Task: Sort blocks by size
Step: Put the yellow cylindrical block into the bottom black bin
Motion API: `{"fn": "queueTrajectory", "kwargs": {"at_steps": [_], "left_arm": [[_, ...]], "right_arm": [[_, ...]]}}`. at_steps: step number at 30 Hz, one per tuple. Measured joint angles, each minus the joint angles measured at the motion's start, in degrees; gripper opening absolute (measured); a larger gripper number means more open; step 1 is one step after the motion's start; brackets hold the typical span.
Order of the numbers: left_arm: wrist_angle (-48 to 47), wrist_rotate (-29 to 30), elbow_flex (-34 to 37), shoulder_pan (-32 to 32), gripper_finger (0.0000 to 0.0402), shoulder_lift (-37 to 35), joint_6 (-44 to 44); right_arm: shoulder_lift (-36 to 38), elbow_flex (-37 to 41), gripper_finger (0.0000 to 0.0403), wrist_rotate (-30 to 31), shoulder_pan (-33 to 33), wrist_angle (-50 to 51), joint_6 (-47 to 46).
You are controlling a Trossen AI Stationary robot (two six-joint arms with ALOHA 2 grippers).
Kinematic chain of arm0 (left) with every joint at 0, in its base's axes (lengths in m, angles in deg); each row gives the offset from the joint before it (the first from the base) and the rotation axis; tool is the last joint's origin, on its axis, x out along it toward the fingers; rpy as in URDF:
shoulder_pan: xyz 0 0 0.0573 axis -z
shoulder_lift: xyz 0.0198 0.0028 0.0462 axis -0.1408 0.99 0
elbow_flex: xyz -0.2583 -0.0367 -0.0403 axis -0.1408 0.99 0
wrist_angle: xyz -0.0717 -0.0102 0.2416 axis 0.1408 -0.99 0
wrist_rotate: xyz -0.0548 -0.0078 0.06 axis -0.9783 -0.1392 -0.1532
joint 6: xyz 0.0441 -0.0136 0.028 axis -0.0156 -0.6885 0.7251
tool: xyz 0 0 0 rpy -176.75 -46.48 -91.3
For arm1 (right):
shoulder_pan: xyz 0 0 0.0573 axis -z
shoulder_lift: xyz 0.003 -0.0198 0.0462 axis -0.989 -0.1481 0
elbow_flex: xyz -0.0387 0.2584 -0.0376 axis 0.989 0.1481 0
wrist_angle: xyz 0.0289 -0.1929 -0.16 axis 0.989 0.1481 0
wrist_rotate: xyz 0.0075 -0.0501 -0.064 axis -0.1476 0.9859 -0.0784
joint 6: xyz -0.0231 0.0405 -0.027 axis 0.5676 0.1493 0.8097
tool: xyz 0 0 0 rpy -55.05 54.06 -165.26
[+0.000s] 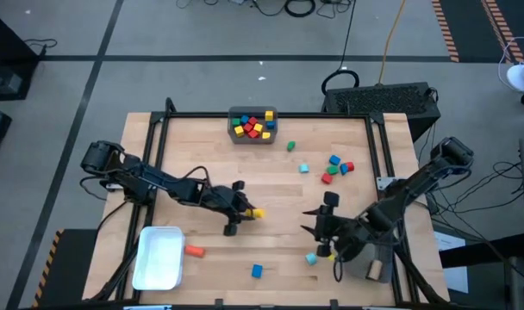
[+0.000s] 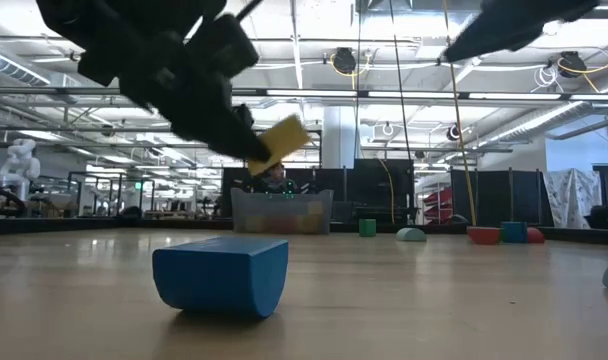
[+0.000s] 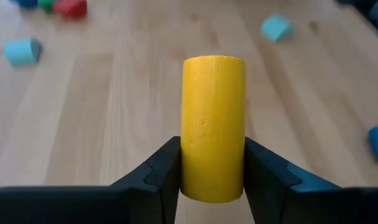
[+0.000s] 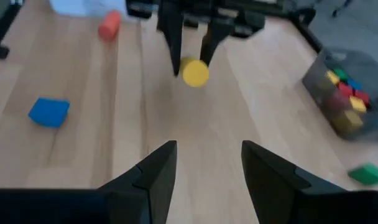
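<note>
Overall: bright, even indoor light across all views.
Source: ceiling strip lights [image 2: 284,95], seen in the low view; they glare white and wash out the upper hall.
Shadows: soft and short on the wooden table [image 1: 202,155]; a faint dark patch lies under the blue block [image 2: 221,275].
Low view: the left arm [image 2: 154,60] reads as a dark, blurred silhouette against the lights; the near table surface is soft.
Left wrist view: the yellow block [image 3: 212,124] is sharp, the far blocks blurred.
Right wrist view: soft overall, blur strongest toward the edges.
</note>
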Motion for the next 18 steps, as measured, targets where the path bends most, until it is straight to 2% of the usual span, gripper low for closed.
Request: {"fn": "queueTrajectory", "kwargs": {"at_steps": [6,18], "left_arm": [[5.79,-0.16,-0.04,0.39,0.0141,0.0,1.85],[14.64,-0.15,-0.11,0.62,0.0141,0.98,6.11]], "right_arm": [[0.0,2.39,0.0179,-7.22,5.3,-13.31,11.14],[-4.43,2.58,0.0229,-18.07,12.97,-25.82,21.64]]}}
